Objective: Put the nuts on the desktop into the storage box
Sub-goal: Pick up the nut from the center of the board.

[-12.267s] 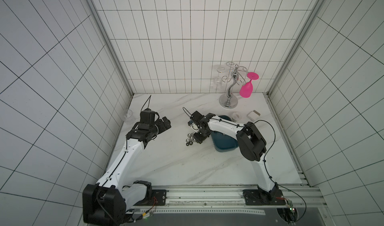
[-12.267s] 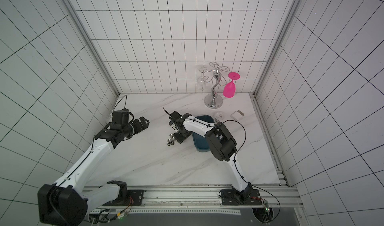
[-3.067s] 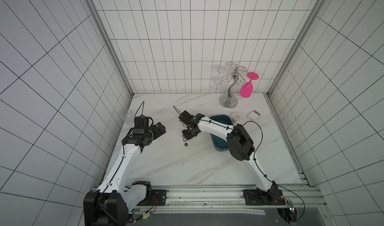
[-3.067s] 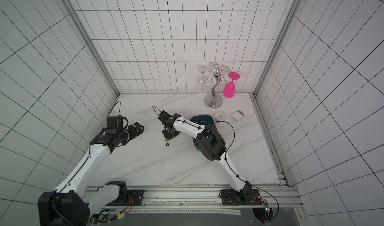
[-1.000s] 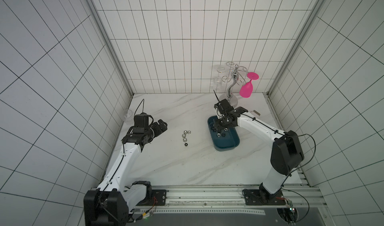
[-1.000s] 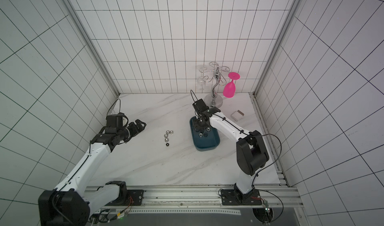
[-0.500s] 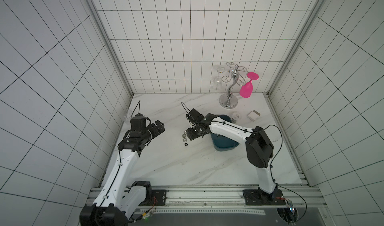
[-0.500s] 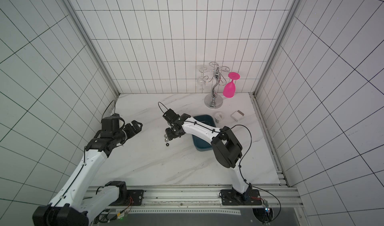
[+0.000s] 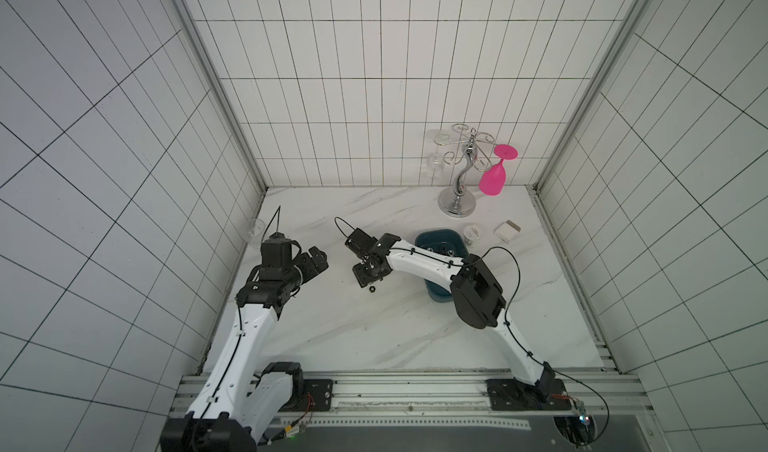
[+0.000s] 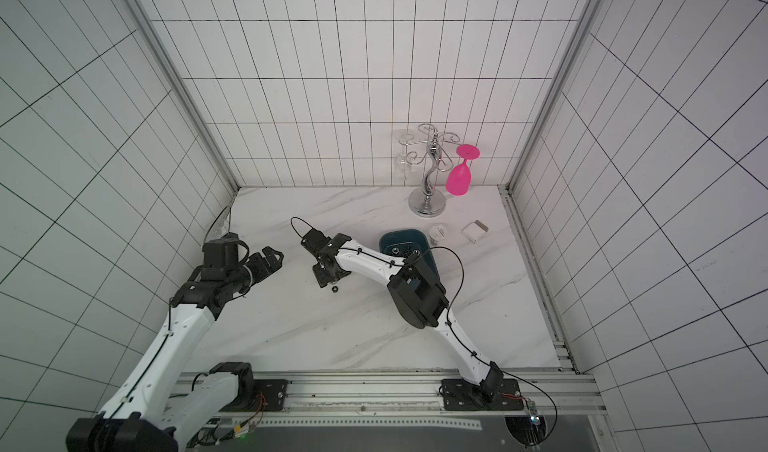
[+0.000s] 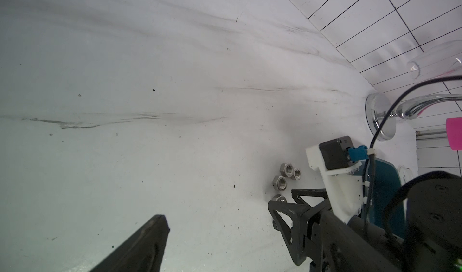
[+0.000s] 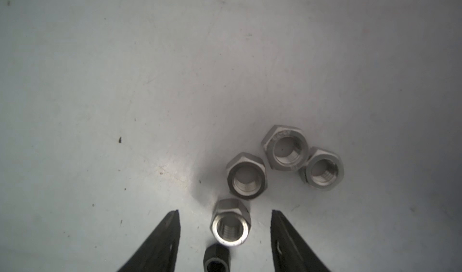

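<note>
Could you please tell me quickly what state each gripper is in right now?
Left gripper: open, holding nothing.
Right gripper: open, jaws either side of a silver nut, not gripping it.

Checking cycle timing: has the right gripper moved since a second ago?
Yes. The right gripper moved off the storage box, away from it, to above the nuts.

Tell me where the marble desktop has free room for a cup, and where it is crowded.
Free: the front of the white marble desktop, between the silver hexagonal nuts and the aluminium rail; also the back strip left of the chrome glass rack. Crowded: the back right, around the dark teal plastic tray, white round jar and small white box.
</note>
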Available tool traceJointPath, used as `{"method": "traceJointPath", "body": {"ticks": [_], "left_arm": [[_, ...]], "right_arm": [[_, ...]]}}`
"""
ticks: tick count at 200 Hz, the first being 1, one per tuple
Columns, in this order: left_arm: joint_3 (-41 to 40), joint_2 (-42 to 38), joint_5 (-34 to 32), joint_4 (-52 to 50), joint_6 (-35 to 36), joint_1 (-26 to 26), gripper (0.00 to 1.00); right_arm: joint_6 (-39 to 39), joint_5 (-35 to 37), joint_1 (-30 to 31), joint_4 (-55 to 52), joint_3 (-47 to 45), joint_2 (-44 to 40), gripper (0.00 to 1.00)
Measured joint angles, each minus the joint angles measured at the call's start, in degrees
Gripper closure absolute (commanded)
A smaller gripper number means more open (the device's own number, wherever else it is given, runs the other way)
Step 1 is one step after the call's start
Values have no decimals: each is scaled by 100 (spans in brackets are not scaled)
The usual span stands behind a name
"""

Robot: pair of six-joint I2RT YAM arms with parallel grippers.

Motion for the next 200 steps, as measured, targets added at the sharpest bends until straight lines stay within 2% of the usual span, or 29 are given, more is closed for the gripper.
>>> {"method": "traceJointPath", "body": {"ticks": [21, 47, 63, 106, 127, 164, 200], "left_arm": [[-9, 0, -13, 2, 0, 9, 2], [-44, -28, -28, -15, 4, 31, 2], [-48, -61, -46, -22, 7, 50, 2], [-48, -107, -48, -22, 24, 76, 2], [-55, -107, -46, -17, 22, 79, 2], [-72, -83, 181, 42, 11, 79, 2], [-74, 85, 455, 107, -28, 76, 2]], "right_arm": [[0, 70, -2, -170, 7, 92, 46], [-17, 114, 0, -229, 7, 96, 71], [-39, 107, 0, -229, 7, 96, 78], [-94, 133, -2, -210, 2, 15, 81], [-129, 197, -33, -195, -98, -334, 81], [-153, 280, -282, -52, -682, -1759, 80], [-146, 343, -1169, 203, -2151, -3390, 80]]}}
